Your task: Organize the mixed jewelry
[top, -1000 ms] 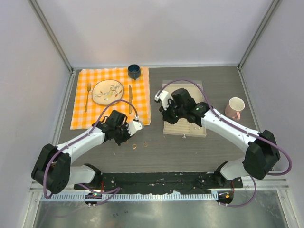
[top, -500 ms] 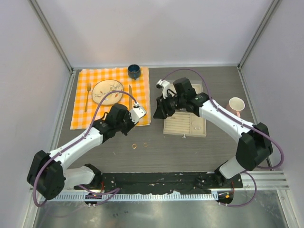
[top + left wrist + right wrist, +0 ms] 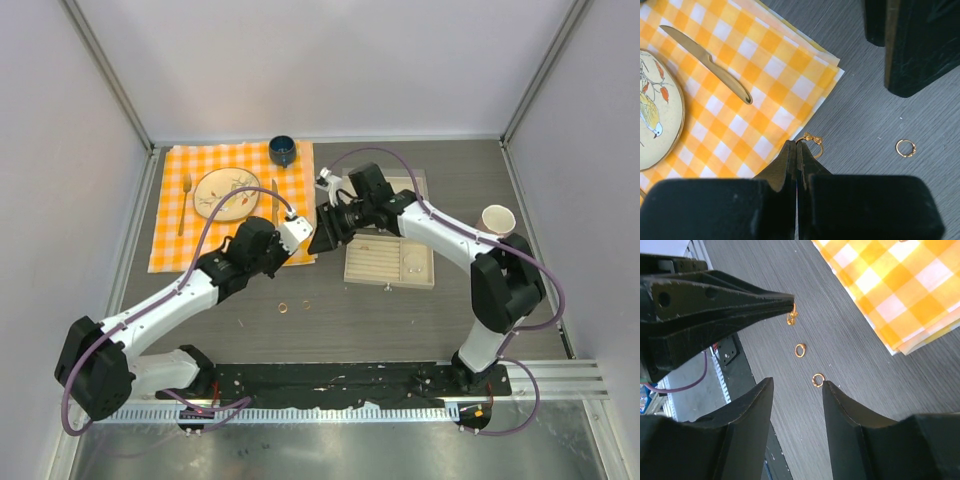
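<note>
Gold ring (image 3: 810, 141) with a small bow: pinched between the closed fingertips of the left hand (image 3: 796, 150) and hanging from them beside the corner of the checked cloth (image 3: 765, 75). Right hand (image 3: 797, 382): jaws apart, gripping nothing, just beside the left hand's tip and pointed toward it. Two loose rings (image 3: 800, 350) lie near each other on the bare desk (image 3: 400, 320), nearer the arm bases than both hands. Thin hoop (image 3: 413, 266): lying in the beige tray (image 3: 370, 265), well apart from the rings.
</note>
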Controlling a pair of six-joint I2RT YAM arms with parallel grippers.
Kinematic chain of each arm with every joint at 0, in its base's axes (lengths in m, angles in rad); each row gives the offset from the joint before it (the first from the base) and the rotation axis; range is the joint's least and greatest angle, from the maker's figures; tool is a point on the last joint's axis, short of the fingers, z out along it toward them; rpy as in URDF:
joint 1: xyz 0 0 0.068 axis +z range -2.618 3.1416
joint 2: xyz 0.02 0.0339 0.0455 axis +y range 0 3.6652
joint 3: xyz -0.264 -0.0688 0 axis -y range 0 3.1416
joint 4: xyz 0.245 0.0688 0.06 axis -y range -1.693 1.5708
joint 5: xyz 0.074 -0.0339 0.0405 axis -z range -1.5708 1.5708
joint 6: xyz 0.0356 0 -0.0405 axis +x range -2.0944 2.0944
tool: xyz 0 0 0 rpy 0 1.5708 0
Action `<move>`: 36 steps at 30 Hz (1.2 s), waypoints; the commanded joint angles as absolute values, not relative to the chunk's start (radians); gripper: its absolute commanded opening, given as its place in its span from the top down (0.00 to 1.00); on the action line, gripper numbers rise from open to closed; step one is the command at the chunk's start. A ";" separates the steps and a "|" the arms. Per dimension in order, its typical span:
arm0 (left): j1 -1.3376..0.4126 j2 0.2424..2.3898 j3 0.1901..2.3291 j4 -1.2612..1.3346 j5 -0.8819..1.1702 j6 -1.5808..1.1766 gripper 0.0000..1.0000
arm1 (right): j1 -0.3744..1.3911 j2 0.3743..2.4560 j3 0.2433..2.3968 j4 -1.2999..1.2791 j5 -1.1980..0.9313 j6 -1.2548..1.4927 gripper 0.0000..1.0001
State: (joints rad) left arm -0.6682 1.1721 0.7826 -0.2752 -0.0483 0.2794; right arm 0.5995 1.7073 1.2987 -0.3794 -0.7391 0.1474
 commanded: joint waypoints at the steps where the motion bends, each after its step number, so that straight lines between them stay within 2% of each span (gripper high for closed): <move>1: -0.684 1.149 0.808 -0.210 -0.081 0.264 1.00 | 0.603 1.720 1.364 -0.308 -0.787 0.187 0.50; 36: -0.696 1.144 0.807 -0.199 -0.080 0.255 1.00 | 0.661 1.858 1.437 -0.253 -0.801 0.213 0.50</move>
